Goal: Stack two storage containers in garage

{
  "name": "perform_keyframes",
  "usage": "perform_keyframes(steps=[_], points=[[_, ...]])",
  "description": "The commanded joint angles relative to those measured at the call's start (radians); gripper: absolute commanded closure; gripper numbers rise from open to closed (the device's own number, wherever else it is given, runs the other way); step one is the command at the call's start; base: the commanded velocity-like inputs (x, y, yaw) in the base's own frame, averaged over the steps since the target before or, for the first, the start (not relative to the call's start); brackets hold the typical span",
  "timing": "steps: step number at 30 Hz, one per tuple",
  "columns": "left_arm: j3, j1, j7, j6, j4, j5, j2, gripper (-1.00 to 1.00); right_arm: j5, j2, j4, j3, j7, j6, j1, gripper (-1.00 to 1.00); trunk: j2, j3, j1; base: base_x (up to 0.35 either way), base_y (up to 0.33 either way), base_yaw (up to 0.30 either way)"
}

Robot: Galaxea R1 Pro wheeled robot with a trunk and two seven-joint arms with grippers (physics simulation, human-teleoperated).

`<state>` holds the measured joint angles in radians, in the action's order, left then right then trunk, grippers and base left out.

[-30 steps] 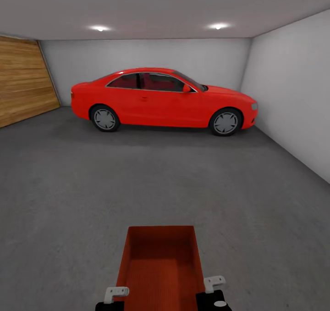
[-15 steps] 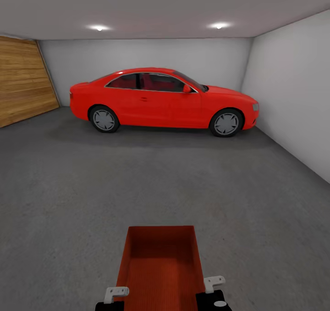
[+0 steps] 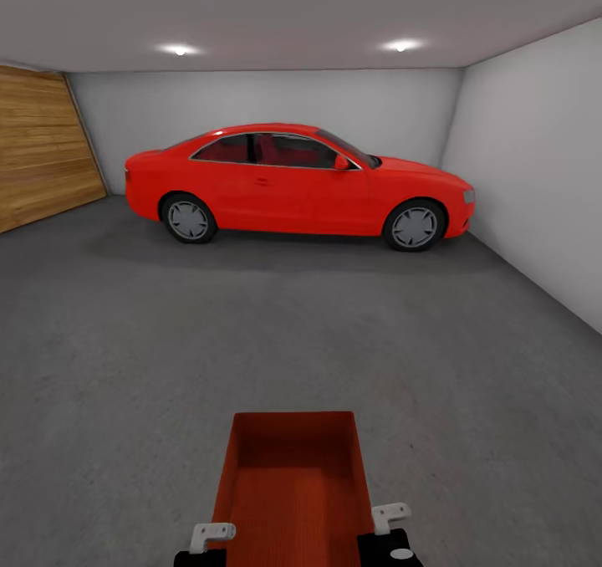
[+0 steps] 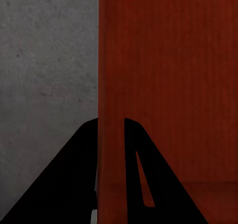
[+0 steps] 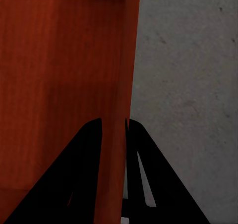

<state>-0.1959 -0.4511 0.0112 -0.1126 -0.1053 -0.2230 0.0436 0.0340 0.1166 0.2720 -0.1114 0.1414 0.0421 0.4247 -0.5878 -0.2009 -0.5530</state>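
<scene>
Garage: grey concrete floor [image 3: 125,366], pale walls, wooden door [image 3: 38,153] at far left, red car [image 3: 297,182] parked side-on against the far wall. Orange-red bin [image 3: 293,483] carried low and near, centred, open top up, above the floor. Left gripper [image 4: 110,149] clamped on the bin's left wall, one finger each side, nearly closed on the thin plastic. Right gripper [image 5: 114,149] pinching the right wall likewise. Bare concrete just beyond each wall.

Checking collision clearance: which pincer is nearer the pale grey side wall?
Right. The right pincer clamps the orange-red plastic bin's wall on the pale grey side wall's side; the left pincer clamps the opposite wall.
</scene>
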Motion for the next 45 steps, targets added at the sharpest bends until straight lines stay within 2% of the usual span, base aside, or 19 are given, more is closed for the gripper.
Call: perform_keyframes(steps=[1,26,45], points=[[-0.005,-0.001,0.007,-0.030,-0.002,-0.004,-0.014,1.00,-0.007,-0.027,-0.004,-0.013,0.001,0.004,0.000,1.00,-0.001,-0.002,-0.001,0.148,0.000,0.000],[-0.005,-0.001,0.007,-0.030,-0.002,-0.004,-0.014,1.00,-0.008,-0.026,-0.004,-0.014,0.001,0.004,0.000,1.00,-0.001,-0.002,-0.001,0.148,0.000,-0.006],[-0.005,-0.001,0.007,-0.030,-0.002,-0.004,-0.014,1.00,-0.008,-0.026,-0.004,-0.015,0.001,0.005,0.000,1.00,-0.001,-0.002,-0.001,0.148,0.000,-0.196]])
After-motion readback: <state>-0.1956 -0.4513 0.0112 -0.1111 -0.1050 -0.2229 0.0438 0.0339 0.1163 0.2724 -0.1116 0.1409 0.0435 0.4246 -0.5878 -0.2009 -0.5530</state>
